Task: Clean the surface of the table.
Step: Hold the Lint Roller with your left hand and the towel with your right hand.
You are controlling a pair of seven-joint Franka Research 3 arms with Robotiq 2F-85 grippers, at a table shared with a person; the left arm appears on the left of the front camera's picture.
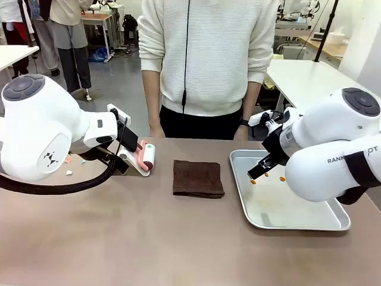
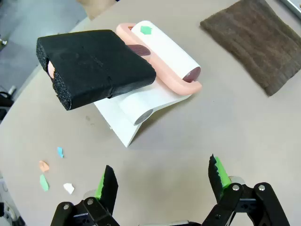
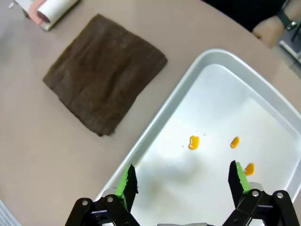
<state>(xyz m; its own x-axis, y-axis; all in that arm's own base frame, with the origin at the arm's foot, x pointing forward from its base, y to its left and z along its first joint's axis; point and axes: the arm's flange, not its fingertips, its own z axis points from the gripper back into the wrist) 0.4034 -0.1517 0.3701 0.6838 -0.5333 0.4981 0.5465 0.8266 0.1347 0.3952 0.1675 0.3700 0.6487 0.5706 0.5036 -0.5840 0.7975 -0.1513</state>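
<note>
**Both grippers open above the counter, nothing held**

The left gripper (image 2: 161, 165) hung nearest its wrist camera, its green-padded fingers spread wide with nothing between them. It was above bare brown counter (image 2: 244, 132) near the left edge. Just beyond it stood a lint roller (image 2: 164, 52) with a white roll and a pink handle, resting tilted on a white stand (image 2: 127, 117). A black foam block (image 2: 94, 66) sat over the end of the handle. A few small paper scraps (image 2: 43, 165), orange, blue, green and white, lay loose on the counter beside the left edge, apart from the stand.

The right gripper (image 3: 181, 165) was open as well and held nothing. It hovered over the left part of a silver metal tray (image 3: 155, 117) that lay toward the counter's right edge. Three small orange drops (image 3: 193, 141) marked the tray's floor just ahead of the fingers. The fingertips did not touch the tray.

A folded dark brown cloth (image 1: 198, 177) lay flat in the middle of the counter, between the lint roller and the tray and touching neither. The counter's near half (image 1: 149, 238) carried nothing. A person (image 1: 208, 53) in a white ribbed sweater stood at the far edge, arms hanging down.
</note>
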